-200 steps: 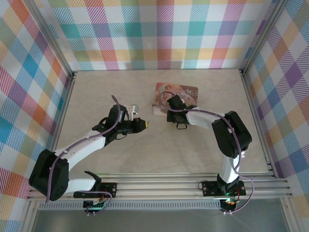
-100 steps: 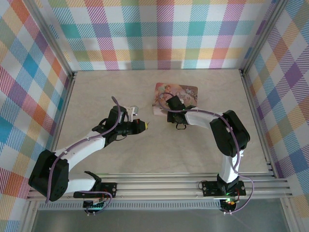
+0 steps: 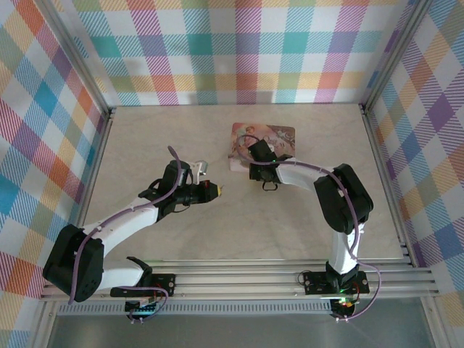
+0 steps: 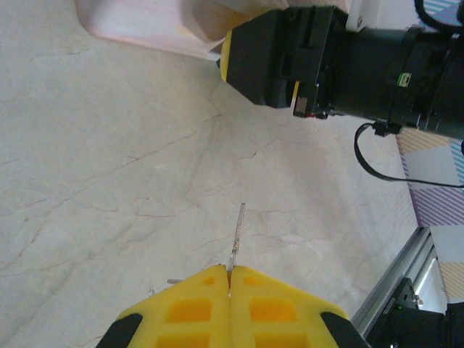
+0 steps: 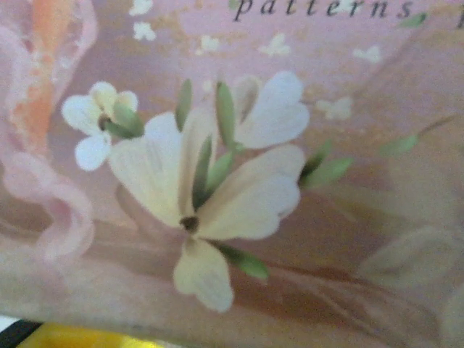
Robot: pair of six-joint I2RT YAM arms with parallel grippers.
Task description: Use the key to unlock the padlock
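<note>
On the left, the left tool (image 3: 214, 190) hangs over the middle of the table (image 3: 181, 239), a little to the left of its centre. Seen from its own wrist camera, the left tool (image 4: 229, 270) has its yellow fingers (image 4: 188, 312) pressed together on the key (image 4: 236, 235). The thin blade sticks out past the tips and points over the bare table (image 4: 109, 159) toward the box (image 4: 138, 22) and the right tool (image 4: 233, 47). From above, the key (image 3: 220, 188) sticks out from the left tool toward the right one, touching neither the box nor the right tool.

To the right, a pink box (image 3: 279, 138) with flower pictures lies flat, right of centre and closer to the far edge. The right tool (image 3: 254, 151) is over the middle of its near edge. Its wrist camera looks closely at the box (image 5: 326, 181), with a strip of yellow finger (image 5: 94, 339) at the lower edge. This tool's fingers are apart.
</note>
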